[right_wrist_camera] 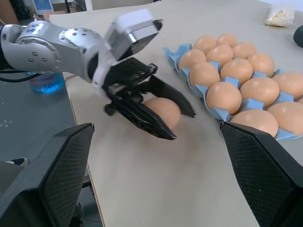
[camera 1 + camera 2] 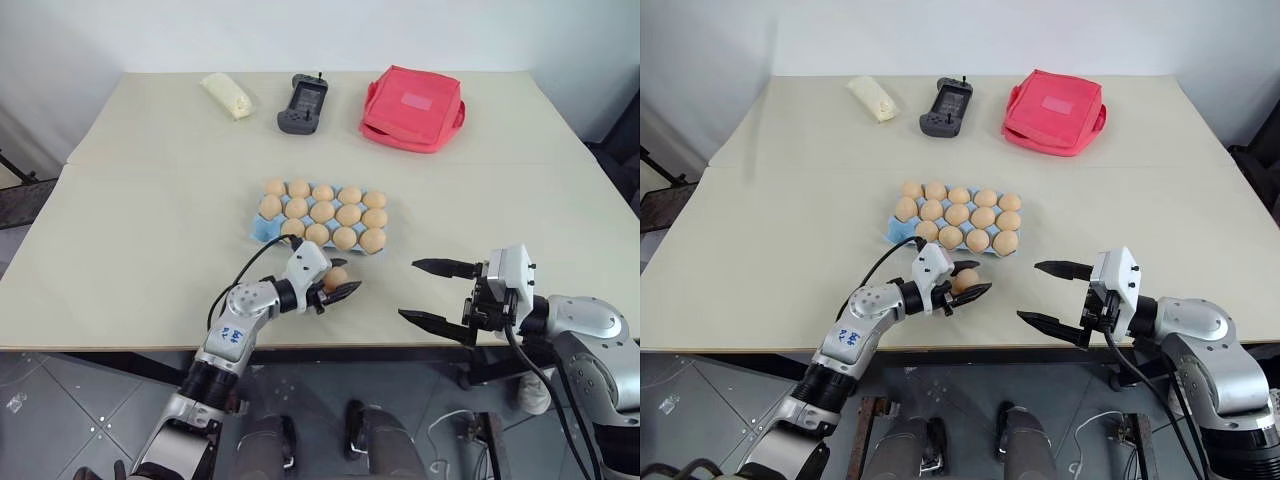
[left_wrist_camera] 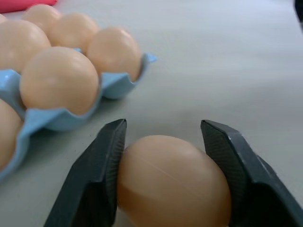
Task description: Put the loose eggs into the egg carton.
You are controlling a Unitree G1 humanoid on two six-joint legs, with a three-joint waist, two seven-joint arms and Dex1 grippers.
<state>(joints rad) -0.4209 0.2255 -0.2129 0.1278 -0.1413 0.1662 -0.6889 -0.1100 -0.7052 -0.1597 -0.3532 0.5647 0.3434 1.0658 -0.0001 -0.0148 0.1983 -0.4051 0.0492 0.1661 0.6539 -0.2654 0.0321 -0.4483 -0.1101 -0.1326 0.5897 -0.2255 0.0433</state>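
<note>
While left end effector [image 2: 343, 292] clamps egg [image 2: 335, 278], right end effector [image 2: 437, 294] wide, carton [image 2: 263, 229] near.

One pale tan egg [image 2: 336, 278] sat near the table's front edge, just before the nearly full light-blue egg carton [image 2: 262, 230]
</note>
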